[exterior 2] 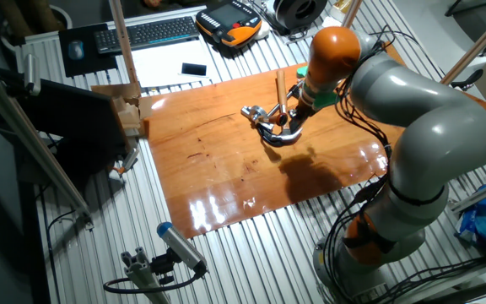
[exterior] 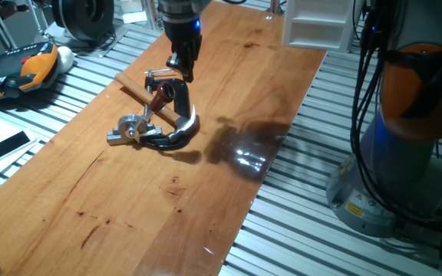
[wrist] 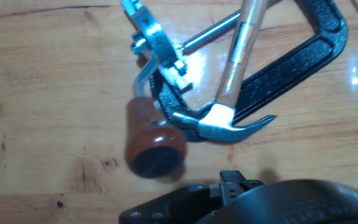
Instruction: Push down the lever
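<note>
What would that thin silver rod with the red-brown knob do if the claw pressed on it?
The thin silver metal rod with the red-brown knob looks stiff, so it would probably swing rather than bend. It joins a silver hinged fitting, so it likely pivots downward. The knob looks smooth and rounded; the claw might slide off.

Robotics lab: slatted aluminium bench (exterior: 75, 92), keyboard (exterior 2: 146, 32), teach pendant (exterior 2: 230, 24).
</note>
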Tool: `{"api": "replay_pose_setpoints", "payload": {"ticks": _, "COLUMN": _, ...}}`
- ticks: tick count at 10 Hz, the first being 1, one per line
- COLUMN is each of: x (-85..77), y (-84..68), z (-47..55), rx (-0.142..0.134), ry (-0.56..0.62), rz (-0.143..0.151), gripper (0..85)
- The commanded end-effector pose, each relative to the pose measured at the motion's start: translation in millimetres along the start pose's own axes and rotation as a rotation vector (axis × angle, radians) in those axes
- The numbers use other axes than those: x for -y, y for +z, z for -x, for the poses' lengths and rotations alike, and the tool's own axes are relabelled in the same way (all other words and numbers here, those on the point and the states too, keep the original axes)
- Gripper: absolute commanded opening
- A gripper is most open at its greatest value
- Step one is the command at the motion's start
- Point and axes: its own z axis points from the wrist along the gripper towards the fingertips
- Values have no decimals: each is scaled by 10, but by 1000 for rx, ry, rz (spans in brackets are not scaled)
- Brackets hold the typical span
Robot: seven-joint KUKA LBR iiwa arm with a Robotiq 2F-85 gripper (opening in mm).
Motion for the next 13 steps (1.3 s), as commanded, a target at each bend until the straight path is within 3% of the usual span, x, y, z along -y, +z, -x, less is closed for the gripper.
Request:
{"api": "replay_pose_setpoints", "payload": {"ticks": 1, "x": -34, "y": 17, "z": -21, "rx": 4, "ry": -3, "rz": -5, "gripper": 0}}
{"api": "replay_pose_setpoints", "payload": {"ticks": 3, "x": -58, "y": -1, "z": -57, "rx": 18, "ry": -20, "rz": 0, "gripper": 0}}
{"api": "replay_pose_setpoints", "payload": {"ticks": 4, "x": -82, "y": -40, "z": -80, "rx": 28, "ry": -31, "rz": -19, "gripper": 0}}
{"api": "replay_pose_setpoints", "payload": {"ticks": 7, "x": -92, "y": -77, "z": -102, "rx": 35, "ry": -39, "rz": -26, "gripper": 0}}
{"api": "replay_pose_setpoints", "payload": {"ticks": 9, "x": -100, "y": -131, "z": -136, "rx": 14, "ry": -24, "rz": -8, "gripper": 0}}
{"api": "replay_pose_setpoints", "payload": {"ticks": 10, "x": -134, "y": -126, "z": -153, "rx": 9, "ry": -22, "rz": -25, "gripper": 0}}
{"api": "replay_pose_setpoints", "payload": {"ticks": 11, "x": -166, "y": -101, "z": -183, "rx": 7, "ry": -13, "rz": -15, "gripper": 0}}
{"api": "replay_pose_setpoints", "payload": {"ticks": 13, "x": -207, "y": -90, "z": -212, "rx": -18, "ry": 86, "rz": 73, "gripper": 0}}
